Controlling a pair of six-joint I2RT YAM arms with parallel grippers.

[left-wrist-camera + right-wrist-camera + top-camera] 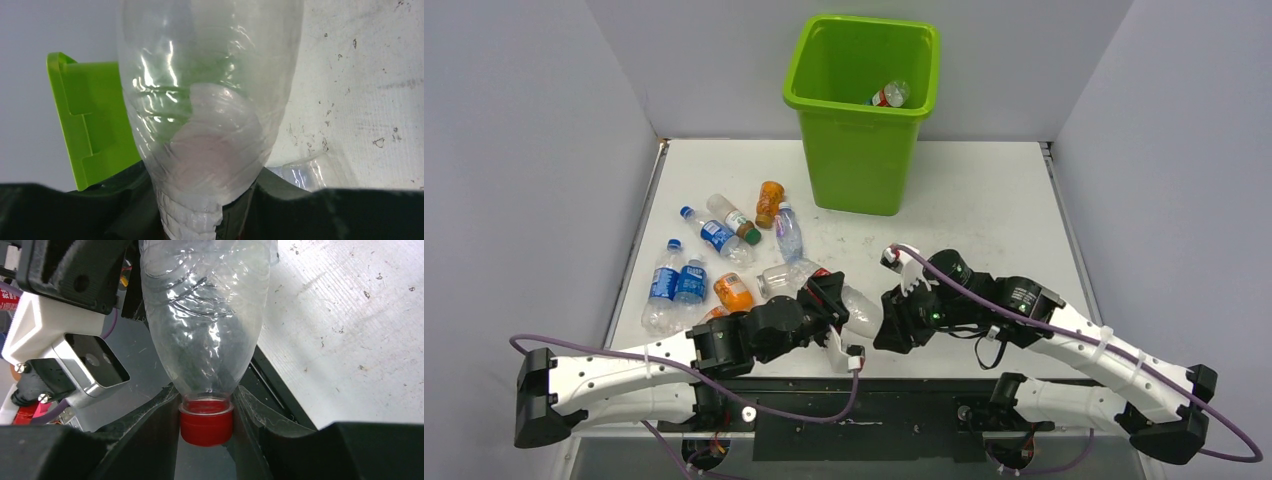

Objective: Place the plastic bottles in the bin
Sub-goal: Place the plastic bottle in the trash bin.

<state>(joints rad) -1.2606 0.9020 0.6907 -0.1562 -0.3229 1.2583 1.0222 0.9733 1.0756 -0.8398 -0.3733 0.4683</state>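
A clear crushed bottle with a red cap hangs between my two grippers above the table's near edge. My left gripper is shut on its base end; in the left wrist view the bottle rises from between the fingers. My right gripper is shut on the red cap, fingers pressing both sides. The lime-green bin stands at the far centre with one red-labelled bottle inside. Several bottles lie on the left of the table, among them a blue-labelled one and an orange one.
More bottles lie just behind the left gripper: an orange one and a clear one. The left arm's wrist camera is close to the held bottle. Grey walls enclose the table on three sides. The bin's side shows in the left wrist view.
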